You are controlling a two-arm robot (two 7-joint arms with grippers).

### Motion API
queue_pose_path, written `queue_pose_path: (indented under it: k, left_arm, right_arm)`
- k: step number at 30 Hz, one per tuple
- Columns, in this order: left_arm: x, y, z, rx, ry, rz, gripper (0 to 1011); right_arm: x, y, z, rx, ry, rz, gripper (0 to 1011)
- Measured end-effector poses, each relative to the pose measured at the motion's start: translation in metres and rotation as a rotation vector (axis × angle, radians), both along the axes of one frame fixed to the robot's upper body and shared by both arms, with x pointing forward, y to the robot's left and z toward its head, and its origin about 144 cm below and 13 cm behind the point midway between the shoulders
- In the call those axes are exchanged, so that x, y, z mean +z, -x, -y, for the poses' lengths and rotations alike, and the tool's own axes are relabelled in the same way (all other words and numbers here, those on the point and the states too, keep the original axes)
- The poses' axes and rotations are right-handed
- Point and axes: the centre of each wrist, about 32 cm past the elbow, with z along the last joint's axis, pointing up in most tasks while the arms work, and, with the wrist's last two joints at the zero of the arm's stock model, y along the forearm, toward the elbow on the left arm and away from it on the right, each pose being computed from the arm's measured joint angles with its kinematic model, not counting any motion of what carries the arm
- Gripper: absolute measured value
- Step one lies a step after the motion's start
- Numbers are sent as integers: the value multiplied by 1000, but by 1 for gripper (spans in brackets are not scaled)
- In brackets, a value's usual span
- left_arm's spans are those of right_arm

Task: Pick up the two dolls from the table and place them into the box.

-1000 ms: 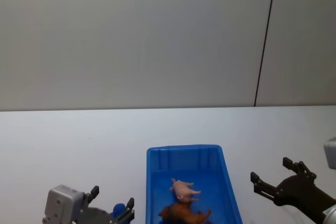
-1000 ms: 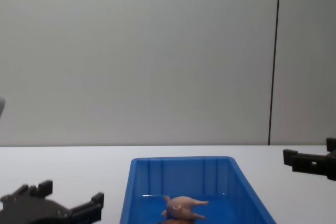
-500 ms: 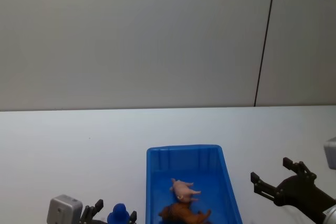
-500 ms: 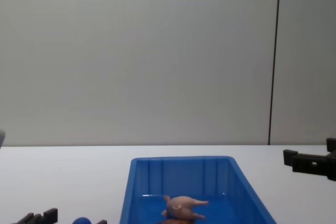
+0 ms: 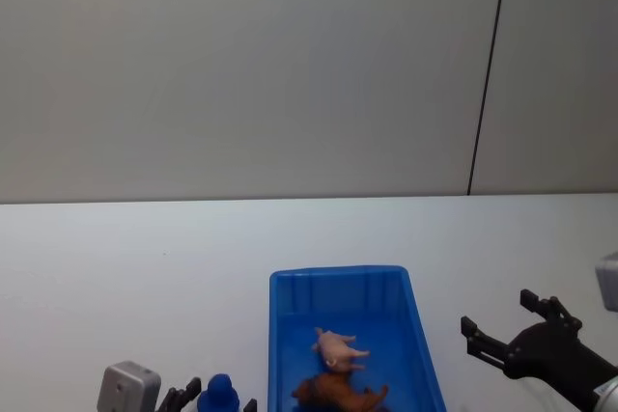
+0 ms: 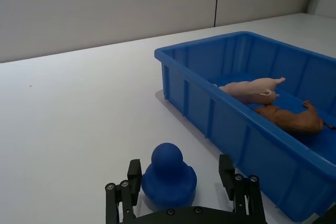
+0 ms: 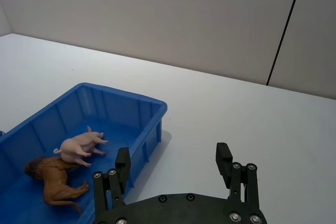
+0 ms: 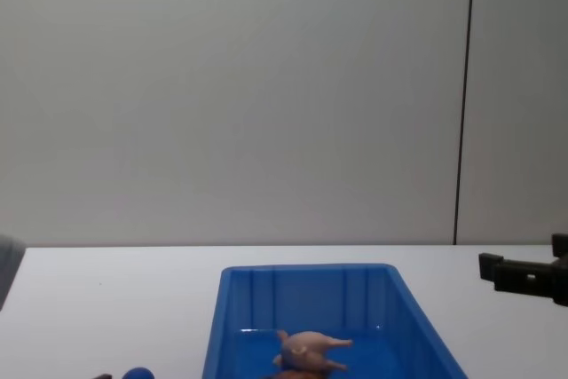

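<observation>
Both grippers spread: left gripper (image 6: 182, 195) straddles blue round object (image 6: 168, 177), right gripper (image 7: 175, 170) beside box (image 7: 152, 109)

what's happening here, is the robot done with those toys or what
Both dolls already lie inside the blue box: the pink pig on its side, touching the orange-brown lion, which lies nearer the robot. The left gripper is open, low over the table left of the box, its fingers either side of a small blue round object without clamping it. The right gripper hangs open and empty over the table right of the box. The placing doesn't look done.
</observation>
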Motion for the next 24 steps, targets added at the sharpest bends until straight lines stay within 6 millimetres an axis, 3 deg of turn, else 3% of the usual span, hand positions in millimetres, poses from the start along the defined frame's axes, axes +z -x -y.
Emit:
queue_pose_path:
  k: [5,17,24]
  left_arm:
    - [0,-3,0,-6,-15,-8,863]
    - [3,-10,0,-14,-49,0,483]
    - [18,-15,-2,-4,-78,59,418]
  right_arm:
    - [0,0,0,0,0,0,1001]
    - [0,0,0,0,0,0,1001]
    - [0,0,0,0,0,0,1001]
